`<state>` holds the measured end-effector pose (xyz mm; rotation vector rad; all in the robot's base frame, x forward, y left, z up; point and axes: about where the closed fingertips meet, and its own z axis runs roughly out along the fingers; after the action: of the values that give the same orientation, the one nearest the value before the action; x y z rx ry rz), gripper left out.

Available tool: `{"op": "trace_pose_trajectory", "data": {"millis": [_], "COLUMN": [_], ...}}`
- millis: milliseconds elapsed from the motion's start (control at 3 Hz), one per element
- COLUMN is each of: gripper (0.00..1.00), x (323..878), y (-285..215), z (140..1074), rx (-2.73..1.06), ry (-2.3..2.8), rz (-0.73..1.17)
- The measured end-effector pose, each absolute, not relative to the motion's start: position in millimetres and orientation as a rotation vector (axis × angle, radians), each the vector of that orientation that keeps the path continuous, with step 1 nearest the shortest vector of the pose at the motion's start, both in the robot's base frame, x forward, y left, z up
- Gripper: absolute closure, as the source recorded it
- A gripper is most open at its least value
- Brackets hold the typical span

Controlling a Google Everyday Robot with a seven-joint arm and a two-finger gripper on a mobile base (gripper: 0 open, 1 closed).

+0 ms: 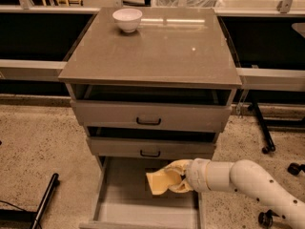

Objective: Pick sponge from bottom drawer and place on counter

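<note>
One gripper [180, 180] is clamped on the sponge [159, 182], holding it over the open bottom drawer [121, 199], below the front edge of the counter [157, 56]. The sponge's long axis juts left of the jaws; placing likely means going up and back, short of the white bowl [127, 19] at the back-left corner.

Gripper [177, 180], jaws on sponge [158, 183], over bottom drawer [119, 195]; bowl [127, 19] on counter [157, 54].

No writing, label or number is readable anywhere: none on the end effector [179, 179] above the open bottom drawer [119, 197], none on the sponge [158, 182] it grips
</note>
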<state>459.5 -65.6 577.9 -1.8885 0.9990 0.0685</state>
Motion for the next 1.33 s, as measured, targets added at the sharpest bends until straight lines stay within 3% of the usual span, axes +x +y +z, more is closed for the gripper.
{"op": "trace_pose_trajectory", "data": {"millis": [667,1333], "gripper": [1.0,1.0], "x": [489,554], "y": [-21,-10], "z": [720,862], "rx": [-1.986,-2.031], "ry": [0.781,0.86], "rz": [0.019,-0.177]}}
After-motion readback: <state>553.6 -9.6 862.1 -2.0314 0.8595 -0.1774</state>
